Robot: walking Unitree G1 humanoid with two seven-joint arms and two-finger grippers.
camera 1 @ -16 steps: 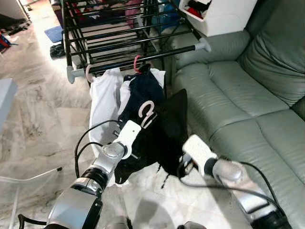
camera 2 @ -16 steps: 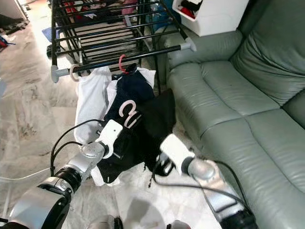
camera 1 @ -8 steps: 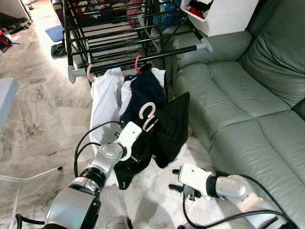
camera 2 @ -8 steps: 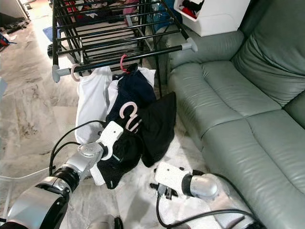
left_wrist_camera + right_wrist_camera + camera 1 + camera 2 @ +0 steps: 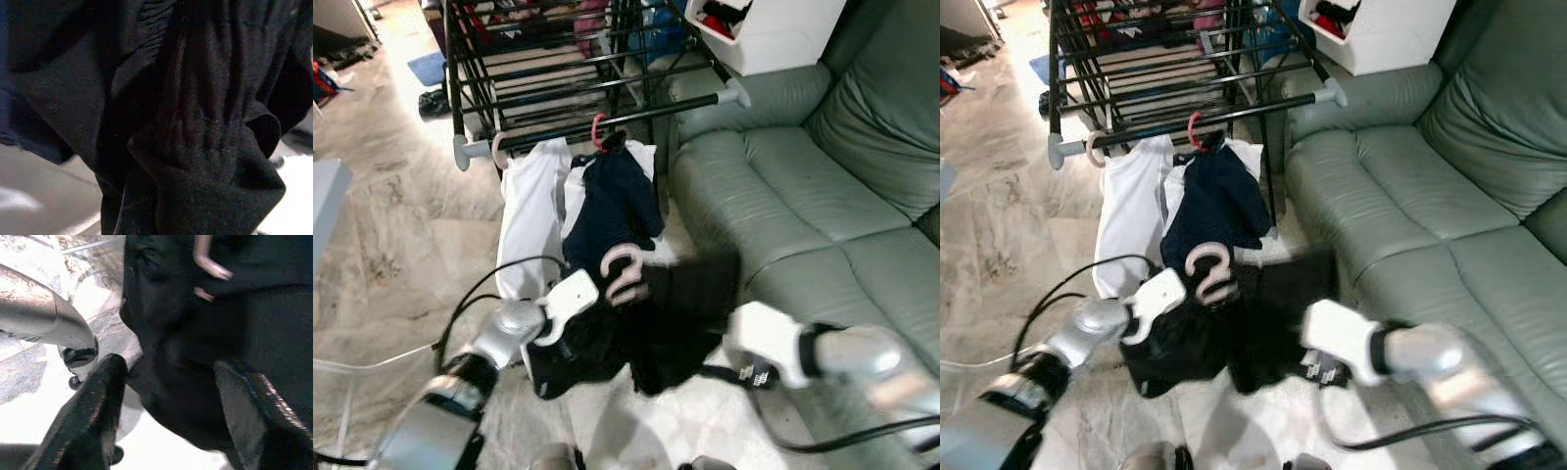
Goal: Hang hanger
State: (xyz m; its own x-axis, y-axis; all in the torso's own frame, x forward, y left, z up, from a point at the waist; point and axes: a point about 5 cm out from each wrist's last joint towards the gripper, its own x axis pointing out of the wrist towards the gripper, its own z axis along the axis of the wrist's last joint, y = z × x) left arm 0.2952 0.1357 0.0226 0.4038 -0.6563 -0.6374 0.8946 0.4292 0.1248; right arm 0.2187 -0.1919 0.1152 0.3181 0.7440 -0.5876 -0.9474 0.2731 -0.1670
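Your pink hanger [image 5: 622, 275] carries a black garment [image 5: 646, 328], held low over the marble floor [image 5: 391, 235], below the drying rack's front rail [image 5: 597, 125]. Your left tool [image 5: 570, 296] is buried in the cloth, so its grip can't be judged. Your right tool [image 5: 171, 396] is spread wide around the dark fabric, beside the green sofa [image 5: 822, 186]. A white shirt [image 5: 529, 220] and navy top [image 5: 612, 196] already hang between hanger and rail. Both arms are blurred.
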